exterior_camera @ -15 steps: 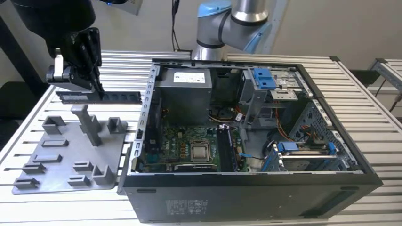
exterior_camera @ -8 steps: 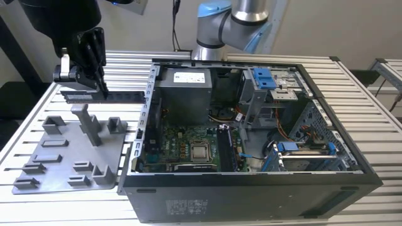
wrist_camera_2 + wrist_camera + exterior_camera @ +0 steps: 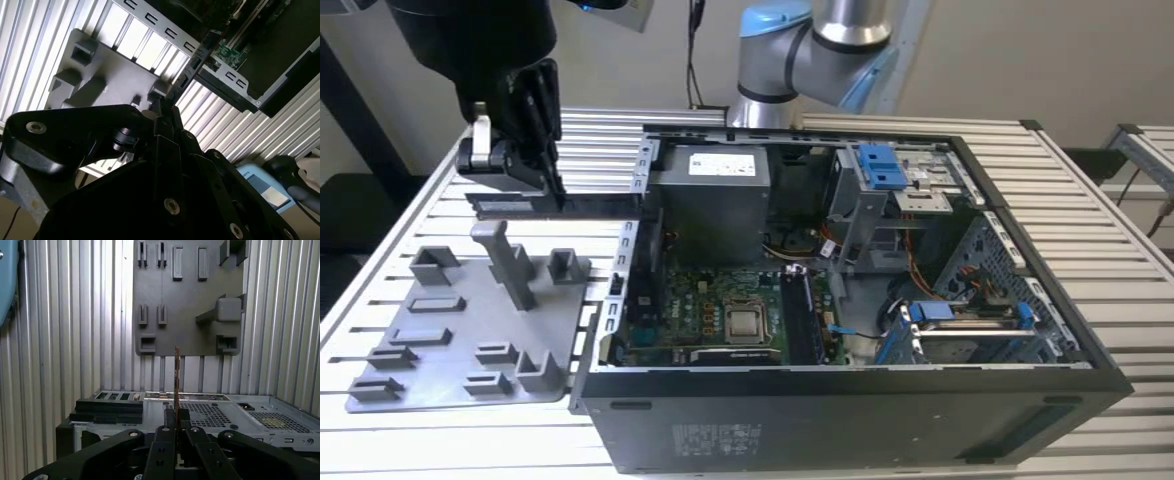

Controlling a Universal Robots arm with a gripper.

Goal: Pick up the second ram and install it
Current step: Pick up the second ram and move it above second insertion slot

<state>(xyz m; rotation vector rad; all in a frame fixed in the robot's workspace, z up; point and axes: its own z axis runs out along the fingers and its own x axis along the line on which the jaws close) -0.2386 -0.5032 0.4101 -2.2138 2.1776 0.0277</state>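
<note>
My gripper [image 3: 544,188] hangs at the exterior view's left, above the far end of the grey holder plate [image 3: 454,330] and just outside the open computer case [image 3: 854,400]. It is shut on the second ram [image 3: 587,204], a long dark stick held level and on edge, with one end reaching toward the case wall. In the first wrist view the ram [image 3: 176,372] shows edge-on as a thin strip standing out from between my gripper's [image 3: 176,415] black fingers [image 3: 169,416]. Inside the case lies the green motherboard [image 3: 720,310].
The holder plate [image 3: 185,305] carries several grey blocks and slots and an upright post [image 3: 507,265]. The case has a power supply [image 3: 714,195], blue drive brackets [image 3: 881,165] and cables. The arm's base [image 3: 781,60] stands behind it. Ribbed metal tabletop [image 3: 400,250] surrounds everything.
</note>
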